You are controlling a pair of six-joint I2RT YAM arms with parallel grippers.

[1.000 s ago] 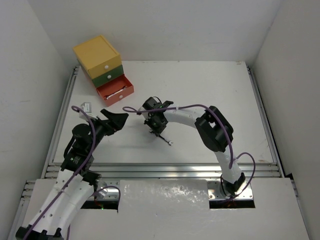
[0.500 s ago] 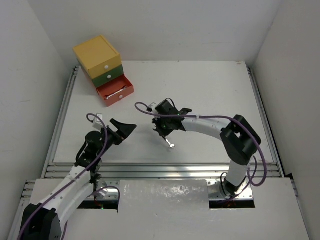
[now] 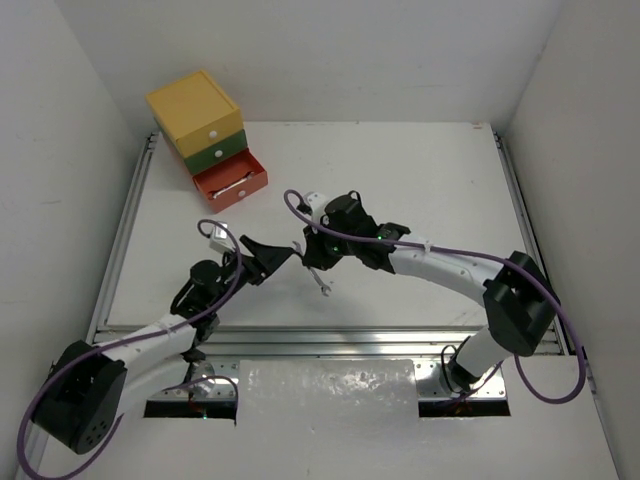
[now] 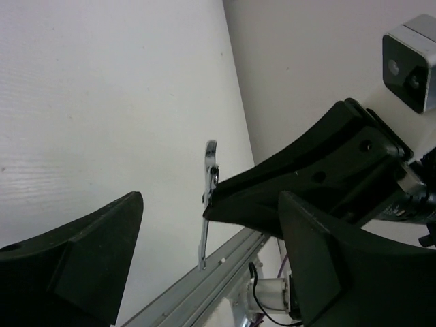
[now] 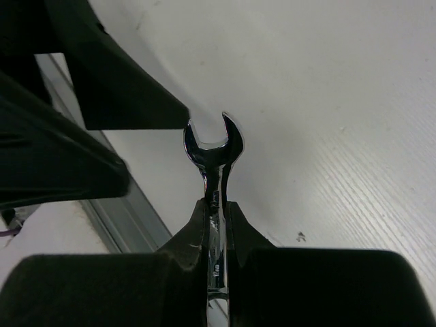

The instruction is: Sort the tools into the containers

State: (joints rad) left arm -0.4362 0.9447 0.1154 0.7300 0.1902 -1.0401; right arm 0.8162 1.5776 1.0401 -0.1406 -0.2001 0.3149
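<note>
My right gripper [image 3: 317, 262] is shut on a silver open-end wrench [image 3: 321, 284] and holds it above the table, open end pointing down. In the right wrist view the wrench [image 5: 212, 148] sticks out beyond my pinching gripper [image 5: 215, 204]. My left gripper [image 3: 268, 256] is open and empty, just left of the wrench. In the left wrist view the wrench [image 4: 206, 212] hangs between the spread fingers [image 4: 88, 259]. The stacked drawers stand at the back left: yellow [image 3: 194, 106], green [image 3: 214, 154], and the orange-red one [image 3: 245, 187] pulled open with a second wrench [image 3: 231, 188] inside.
A metal rail [image 3: 330, 338] runs along the table's near edge. White walls close in on the left, back and right. The left gripper's black fingers [image 5: 129, 95] fill the upper left of the right wrist view.
The right gripper has lifted the wrench higher and turned it, its elbow swinging right. The left gripper has moved right, close to the wrench.
</note>
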